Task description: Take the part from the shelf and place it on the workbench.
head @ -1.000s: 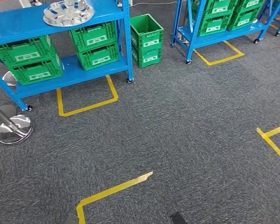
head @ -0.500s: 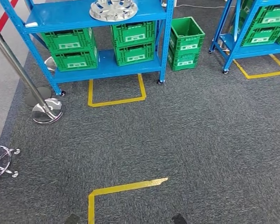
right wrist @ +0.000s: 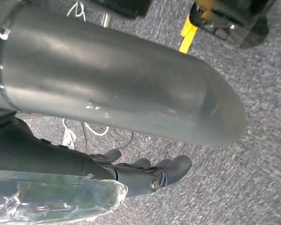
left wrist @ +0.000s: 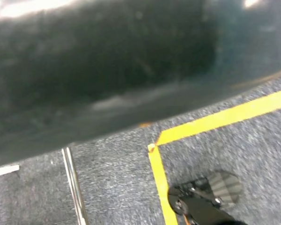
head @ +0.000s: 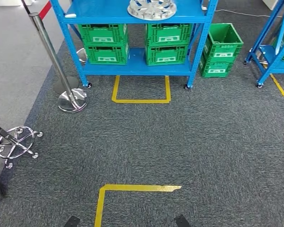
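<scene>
Sitting on the top board of the blue shelf (head: 97,14) at about twelve o'clock in the head view is the part (head: 152,8), a round silver wheel cover lying flat, partly cut off by the picture's upper edge. Below it, on the lower board, four green crates (head: 104,43) stand in two stacks of two, one stack to each side. A third pair of green crates (head: 221,50) stands on the carpet just beside the shelf at one o'clock, and a second blue rack (head: 272,47) begins at two o'clock. Yellow floor tape (head: 140,90) marks a box in front of the shelf, and another yellow corner (head: 133,189) lies at six o'clock. At ten o'clock a chrome stanchion (head: 62,80) leans up from its round base with a red belt at its top; at nine o'clock the chrome star base of a chair (head: 17,144) rests on the carpet.

The right hand (right wrist: 146,173) hangs over grey carpet in its wrist view, dark fingers (right wrist: 174,166) gently curled and holding nothing, with clear plastic wrap behind it. As for the left hand's fingers, I cannot tell how they lie: its wrist view is blurred.
</scene>
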### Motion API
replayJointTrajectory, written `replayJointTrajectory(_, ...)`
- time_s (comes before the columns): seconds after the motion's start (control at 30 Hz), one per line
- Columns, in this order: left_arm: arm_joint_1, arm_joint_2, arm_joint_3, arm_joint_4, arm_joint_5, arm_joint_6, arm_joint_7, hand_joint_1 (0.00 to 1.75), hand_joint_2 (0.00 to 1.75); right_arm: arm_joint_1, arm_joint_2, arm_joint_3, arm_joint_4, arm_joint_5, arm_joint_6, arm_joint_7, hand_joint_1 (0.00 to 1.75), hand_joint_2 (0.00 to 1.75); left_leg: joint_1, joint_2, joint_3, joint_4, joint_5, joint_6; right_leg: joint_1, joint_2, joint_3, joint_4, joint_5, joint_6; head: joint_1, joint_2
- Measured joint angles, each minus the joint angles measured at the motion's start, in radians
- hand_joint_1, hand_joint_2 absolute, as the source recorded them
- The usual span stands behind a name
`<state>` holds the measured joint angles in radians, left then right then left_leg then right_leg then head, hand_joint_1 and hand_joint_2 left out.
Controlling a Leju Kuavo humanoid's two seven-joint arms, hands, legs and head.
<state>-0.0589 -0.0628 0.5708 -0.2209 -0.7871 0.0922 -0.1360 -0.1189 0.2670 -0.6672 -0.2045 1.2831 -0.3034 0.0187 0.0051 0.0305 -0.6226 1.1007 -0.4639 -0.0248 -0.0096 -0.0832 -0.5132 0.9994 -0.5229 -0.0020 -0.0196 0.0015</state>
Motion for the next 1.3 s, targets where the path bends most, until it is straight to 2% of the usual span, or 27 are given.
replayJointTrajectory(0.03, -0.001, 0.001, 0.002, 0.000, -0.002, 0.004, 0.000, 0.00, 0.00, -0.002, 0.001, 0.000, 0.000, -0.006, 0.000, 0.000, 0.00, 0.00, -0.005, 0.012, 0.019, -0.040, 0.006, 0.010, 0.003, -0.017, 0.005, -0.001, -0.005, 0.007, 0.001, 0.000)
replayJointTrajectory(0.07, -0.001, 0.001, 0.006, 0.000, -0.005, 0.009, 0.001, 0.00, 0.00, -0.004, 0.002, -0.001, 0.000, -0.016, -0.002, -0.001, 0.00, 0.00, -0.007, 0.021, 0.039, -0.078, 0.013, 0.022, 0.006, -0.017, 0.008, 0.005, -0.015, 0.016, 0.003, 0.000)
replayJointTrajectory(0.1, -0.002, 0.001, 0.010, 0.000, -0.007, 0.013, 0.002, 0.00, 0.00, -0.006, 0.002, -0.003, 0.000, -0.027, -0.004, -0.002, 0.00, 0.00, -0.008, 0.024, 0.050, -0.102, 0.013, 0.034, 0.007, -0.005, 0.002, 0.026, -0.034, 0.026, 0.006, 0.000)
replayJointTrajectory(0.13, -0.001, 0.002, 0.014, 0.000, -0.009, 0.016, 0.003, 0.00, 0.00, -0.008, 0.003, -0.005, 0.000, -0.039, -0.008, -0.003, 0.00, 0.00, -0.005, 0.009, 0.051, -0.105, 0.015, 0.043, 0.005, 0.016, -0.013, 0.064, -0.059, 0.033, 0.011, 0.000)
replayJointTrajectory(0.17, -0.003, 0.001, 0.017, 0.000, -0.010, 0.016, 0.004, 0.00, 0.00, -0.006, 0.003, -0.007, 0.000, -0.045, -0.011, -0.003, 0.00, 0.00, -0.002, -0.001, 0.052, -0.107, 0.016, 0.048, 0.003, 0.050, -0.045, 0.127, -0.090, 0.038, 0.014, 0.000)
replayJointTrajectory(0.2, -0.005, 0.002, 0.019, 0.000, -0.010, 0.016, 0.004, 0.00, 0.00, -0.004, 0.003, -0.009, 0.000, -0.048, -0.013, -0.001, 0.00, 0.00, -0.002, -0.010, 0.052, -0.107, 0.016, 0.051, 0.001, 0.068, -0.082, 0.199, -0.119, 0.040, 0.017, 0.000)
replayJointTrajectory(0.23, -0.006, 0.002, 0.020, 0.000, -0.011, 0.016, 0.004, 0.00, 0.00, -0.001, 0.003, -0.011, 0.000, -0.049, -0.014, 0.001, 0.00, 0.00, -0.003, -0.019, 0.052, -0.107, 0.015, 0.052, 0.000, 0.076, -0.116, 0.256, -0.134, 0.041, 0.018, 0.000)
replayJointTrajectory(0.27, -0.006, 0.002, 0.022, 0.000, -0.012, 0.016, 0.004, 0.00, 0.00, 0.001, 0.003, -0.013, 0.000, -0.050, -0.015, 0.003, 0.00, 0.00, -0.003, -0.026, 0.052, -0.107, 0.014, 0.052, 0.000, 0.080, -0.138, 0.287, -0.134, 0.042, 0.018, 0.000)
replayJointTrajectory(0.3, -0.005, 0.002, 0.022, 0.000, -0.014, 0.017, 0.004, 0.00, 0.00, 0.002, 0.003, -0.015, 0.000, -0.051, -0.016, 0.004, 0.00, 0.00, -0.003, -0.032, 0.054, -0.107, 0.014, 0.052, -0.001, 0.080, -0.143, 0.278, -0.112, 0.043, 0.018, 0.000)
replayJointTrajectory(0.33, -0.004, 0.001, 0.023, 0.000, -0.016, 0.017, 0.004, 0.00, 0.00, 0.002, 0.003, -0.017, 0.000, -0.052, -0.018, 0.005, 0.00, 0.00, -0.002, -0.037, 0.056, -0.106, 0.012, 0.050, -0.002, 0.081, -0.129, 0.233, -0.074, 0.043, 0.018, 0.000)
replayJointTrajectory(0.4, -0.004, 0.001, 0.024, 0.000, -0.019, 0.017, 0.004, 0.00, 0.00, -0.001, 0.003, -0.020, 0.000, -0.052, -0.021, 0.005, 0.00, 0.00, -0.004, -0.044, 0.058, -0.102, 0.007, 0.042, -0.004, 0.083, -0.077, 0.100, -0.001, 0.042, 0.020, 0.000)
replayJointTrajectory(0.43, -0.005, 0.002, 0.025, 0.000, -0.020, 0.017, 0.003, 0.00, 0.00, -0.003, 0.004, -0.021, 0.000, -0.054, -0.021, 0.003, 0.00, 0.00, -0.006, -0.046, 0.057, -0.099, 0.006, 0.036, -0.006, 0.085, -0.055, 0.051, 0.018, 0.038, 0.020, 0.000)
replayJointTrajectory(0.47, -0.005, 0.002, 0.026, 0.000, -0.020, 0.018, 0.002, 0.00, 0.00, -0.003, 0.004, -0.022, 0.000, -0.055, -0.021, 0.001, 0.00, 0.00, -0.009, -0.048, 0.054, -0.095, 0.003, 0.034, -0.007, 0.086, -0.043, 0.024, 0.023, 0.035, 0.021, 0.000)
replayJointTrajectory(0.5, -0.005, 0.004, 0.028, 0.000, -0.020, 0.019, 0.001, 0.00, 0.00, -0.002, 0.005, -0.023, 0.000, -0.057, -0.021, -0.001, 0.00, 0.00, -0.011, -0.049, 0.051, -0.092, 0.003, 0.037, -0.007, 0.088, -0.039, 0.017, 0.020, 0.032, 0.020, 0.000)
replayJointTrajectory(0.6, -0.004, 0.005, 0.029, 0.000, -0.022, 0.024, 0.000, 0.00, 0.00, 0.002, 0.005, -0.026, 0.000, -0.061, -0.020, -0.007, 0.00, 0.00, -0.011, -0.049, 0.050, -0.092, 0.006, 0.058, -0.006, 0.089, -0.039, 0.016, 0.021, 0.029, 0.019, 0.000)
replayJointTrajectory(0.67, -0.004, 0.005, 0.029, 0.000, -0.023, 0.029, -0.001, 0.00, 0.00, 0.000, 0.005, -0.029, 0.000, -0.063, -0.020, -0.013, 0.00, 0.00, -0.010, -0.049, 0.052, -0.094, 0.007, 0.059, -0.003, 0.090, -0.038, 0.016, 0.020, 0.027, 0.019, 0.000)
replayJointTrajectory(0.77, -0.005, 0.005, 0.032, 0.000, -0.023, 0.033, -0.003, 0.00, 0.00, -0.001, 0.005, -0.031, 0.000, -0.067, -0.020, -0.020, 0.00, 0.00, -0.007, -0.049, 0.054, -0.099, 0.009, 0.053, 0.000, 0.089, -0.038, 0.016, 0.018, 0.020, 0.019, 0.000)
replayJointTrajectory(0.93, -0.005, 0.002, 0.042, 0.000, -0.023, 0.033, -0.005, 0.00, 0.00, -0.001, 0.005, -0.033, 0.000, -0.073, -0.018, -0.024, 0.00, 0.00, -0.003, -0.049, 0.054, -0.102, 0.008, 0.019, 0.003, 0.089, -0.039, 0.017, 0.017, 0.018, 0.019, 0.000)
replayJointTrajectory(1.3, -0.005, 0.001, 0.054, 0.000, -0.013, 0.019, -0.019, 0.00, 0.00, 0.000, 0.005, -0.038, 0.000, -0.081, -0.017, -0.037, 0.00, 0.00, -0.008, -0.049, 0.054, -0.101, 0.007, 0.017, -0.002, 0.089, -0.037, 0.016, 0.018, 0.018, 0.020, 0.000)
